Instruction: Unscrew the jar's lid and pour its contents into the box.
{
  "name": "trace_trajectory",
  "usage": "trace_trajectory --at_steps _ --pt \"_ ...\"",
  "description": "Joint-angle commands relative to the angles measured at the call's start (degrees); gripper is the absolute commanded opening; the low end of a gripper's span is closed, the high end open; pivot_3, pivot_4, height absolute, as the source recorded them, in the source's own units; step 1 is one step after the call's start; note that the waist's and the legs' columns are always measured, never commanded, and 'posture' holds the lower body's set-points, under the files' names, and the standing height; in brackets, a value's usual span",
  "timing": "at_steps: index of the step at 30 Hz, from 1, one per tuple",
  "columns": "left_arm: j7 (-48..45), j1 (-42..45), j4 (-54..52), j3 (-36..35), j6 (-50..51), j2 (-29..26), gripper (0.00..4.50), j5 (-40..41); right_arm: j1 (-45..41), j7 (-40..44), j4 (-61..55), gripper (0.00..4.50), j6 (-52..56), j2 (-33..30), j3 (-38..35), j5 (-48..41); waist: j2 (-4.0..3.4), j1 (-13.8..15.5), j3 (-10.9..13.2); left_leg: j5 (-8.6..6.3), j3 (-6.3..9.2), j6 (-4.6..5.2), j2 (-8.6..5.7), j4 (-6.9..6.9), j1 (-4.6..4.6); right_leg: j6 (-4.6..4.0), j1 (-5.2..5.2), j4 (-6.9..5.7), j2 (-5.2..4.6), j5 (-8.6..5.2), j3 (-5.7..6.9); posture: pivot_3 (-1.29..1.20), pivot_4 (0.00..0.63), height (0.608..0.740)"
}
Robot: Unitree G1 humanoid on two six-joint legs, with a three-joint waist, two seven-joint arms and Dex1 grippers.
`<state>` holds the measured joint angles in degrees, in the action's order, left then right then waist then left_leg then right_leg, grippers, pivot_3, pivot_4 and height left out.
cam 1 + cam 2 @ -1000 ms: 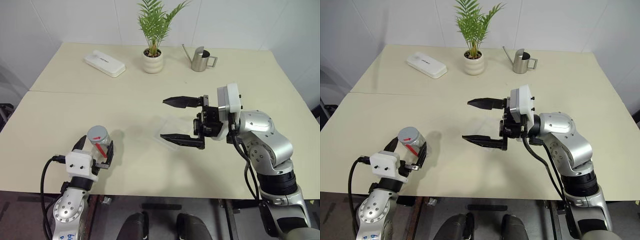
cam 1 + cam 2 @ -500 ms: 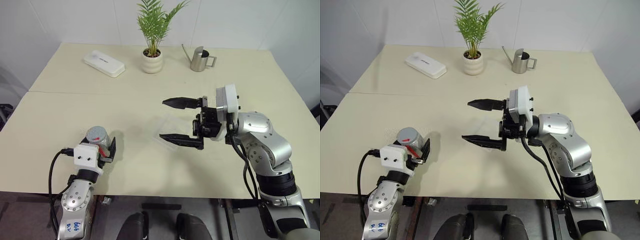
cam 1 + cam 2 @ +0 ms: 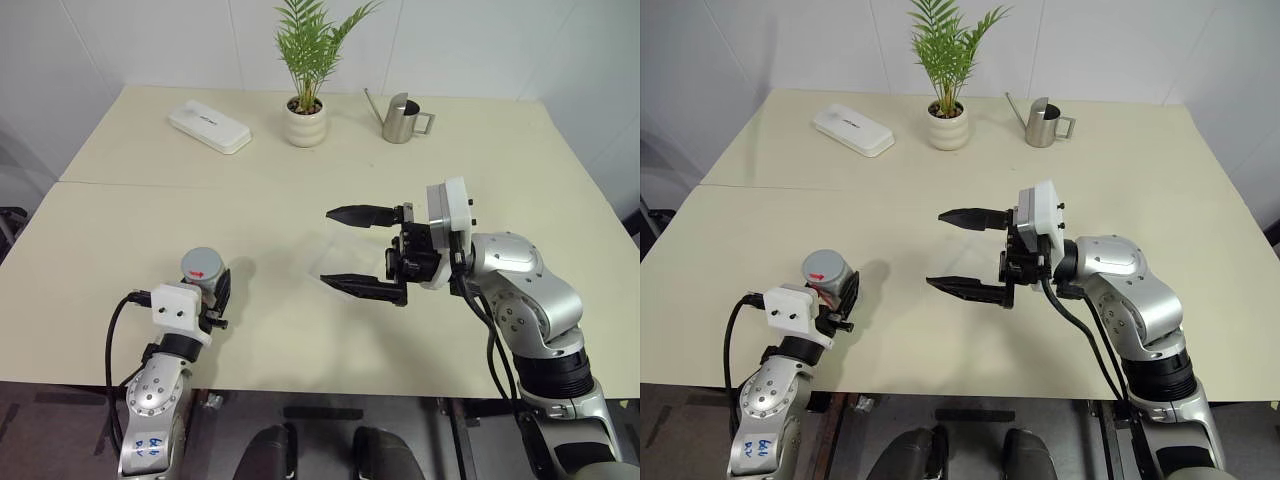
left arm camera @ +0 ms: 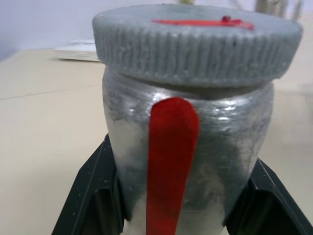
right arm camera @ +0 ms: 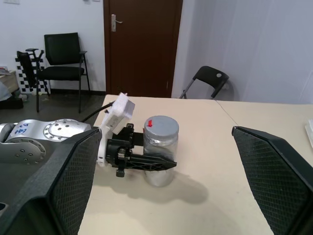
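The jar (image 3: 203, 283) stands upright on the table (image 3: 120, 220) near its front left edge, with the grey lid (image 3: 203, 266) and its red mark on top. My left gripper (image 3: 212, 297) is shut on the jar's body, one black finger (image 4: 95, 196) on each side, below the lid (image 4: 195, 44). A red strip runs down the jar's (image 4: 220, 147) cloudy wall, and the contents cannot be made out. My right gripper (image 3: 332, 247) hovers open at the table's middle, pointing left toward the jar (image 5: 160, 154). The clear box (image 3: 340, 255) lies flat beneath it.
At the back of the table stand a white oblong case (image 3: 208, 127), a potted plant (image 3: 305, 120) and a steel spouted can (image 3: 402, 118). A seam crosses the tabletop. Chairs and a door show beyond the table in the right wrist view.
My left gripper has closed on the jar, which still stands upright, and has edged forward. The right gripper stays open in the same place.
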<state>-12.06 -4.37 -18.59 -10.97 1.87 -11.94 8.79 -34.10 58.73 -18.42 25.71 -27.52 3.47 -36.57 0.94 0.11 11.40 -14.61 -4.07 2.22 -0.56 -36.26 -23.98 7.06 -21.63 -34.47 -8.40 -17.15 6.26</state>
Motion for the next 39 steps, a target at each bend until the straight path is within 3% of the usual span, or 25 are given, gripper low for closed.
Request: trace_trajectory --at_steps 1,7,11,21,39 --pt "-7.9 3.0 -2.4 -3.6 3.0 -5.6 1.97 9.0 -0.6 -3.1 -1.4 4.50 0.5 0.5 -1.7 -0.5 0.00 -0.1 0.0 0.01 0.01 -0.02 0.00 0.00 0.01 0.00 -0.01 -0.03 0.01 0.00 0.00 0.00 0.150 0.740" --pt "-24.0 10.8 -0.7 -5.7 15.2 -19.2 1.97 24.7 -4.9 -9.0 -1.5 4.50 6.3 1.2 -1.0 -1.3 -0.03 -0.3 0.0 0.09 0.02 -0.14 0.02 -0.06 -0.01 -0.01 -0.08 -0.17 0.04 0.00 -0.03 0.00 0.150 0.740" --pt "-34.2 20.7 2.1 -0.2 23.5 -25.6 1.97 29.8 -8.4 -13.6 -1.3 4.50 10.8 3.8 0.7 -1.2 -0.03 -0.2 0.0 0.13 0.04 -0.12 0.01 -0.05 -0.03 -0.01 -0.07 -0.17 0.11 0.00 0.02 0.00 0.150 0.740" --pt "-39.4 34.3 9.9 10.6 24.6 -20.3 1.97 25.6 -13.5 -18.5 1.6 4.50 13.3 10.1 6.1 3.4 -0.04 -0.3 0.0 0.27 -0.14 0.08 0.14 -0.02 -0.11 -0.01 -0.32 -0.32 0.77 0.00 -0.10 0.00 0.150 0.740" --pt "-41.9 35.5 11.4 10.4 21.7 -19.1 1.97 22.5 -13.4 -17.3 1.7 4.50 15.4 8.6 5.9 4.4 -0.03 -0.3 0.0 0.29 -0.74 0.11 0.25 -0.13 -0.17 -0.02 -0.75 -0.62 0.71 -0.01 -0.35 0.00 0.150 0.740"
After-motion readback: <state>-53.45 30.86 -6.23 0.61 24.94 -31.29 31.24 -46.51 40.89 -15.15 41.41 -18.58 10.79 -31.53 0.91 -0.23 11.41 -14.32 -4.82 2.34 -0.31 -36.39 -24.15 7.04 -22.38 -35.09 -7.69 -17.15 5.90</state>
